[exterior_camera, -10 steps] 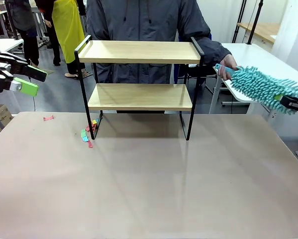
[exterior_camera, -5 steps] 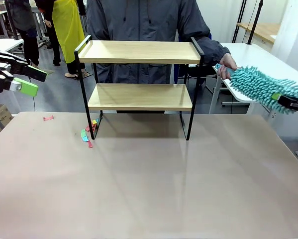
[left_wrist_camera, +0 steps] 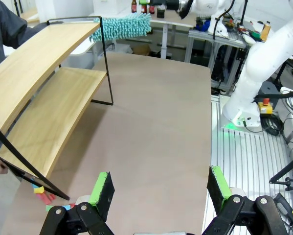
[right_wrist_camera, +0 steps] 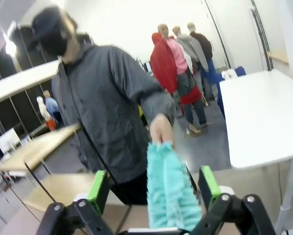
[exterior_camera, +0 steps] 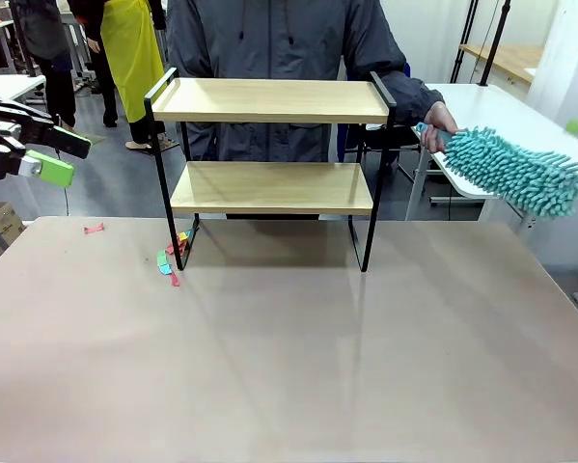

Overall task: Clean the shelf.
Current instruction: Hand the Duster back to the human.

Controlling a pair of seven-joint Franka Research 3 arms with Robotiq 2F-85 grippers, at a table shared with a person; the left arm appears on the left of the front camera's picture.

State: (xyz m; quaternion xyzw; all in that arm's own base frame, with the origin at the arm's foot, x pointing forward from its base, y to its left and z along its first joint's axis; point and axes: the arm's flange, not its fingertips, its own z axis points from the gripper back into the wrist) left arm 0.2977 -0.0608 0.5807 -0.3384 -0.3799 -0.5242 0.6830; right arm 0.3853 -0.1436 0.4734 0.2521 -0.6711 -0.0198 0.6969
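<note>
Front view has the shelf (exterior_camera: 269, 159) standing at the table's (exterior_camera: 289, 357) far edge, with the person's hand (exterior_camera: 441, 121) just right of its top board, gripping a teal duster (exterior_camera: 520, 174). Both the left gripper (left_wrist_camera: 158, 188) and the right gripper (right_wrist_camera: 153, 188) are spread wide, holding nothing; the duster sits between the right fingers.

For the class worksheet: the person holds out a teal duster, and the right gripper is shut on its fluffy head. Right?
Not quite. The right gripper is open: in the right wrist view its fingers stand either side of the teal duster without pinching it. The person's hand does hold it out.
</note>
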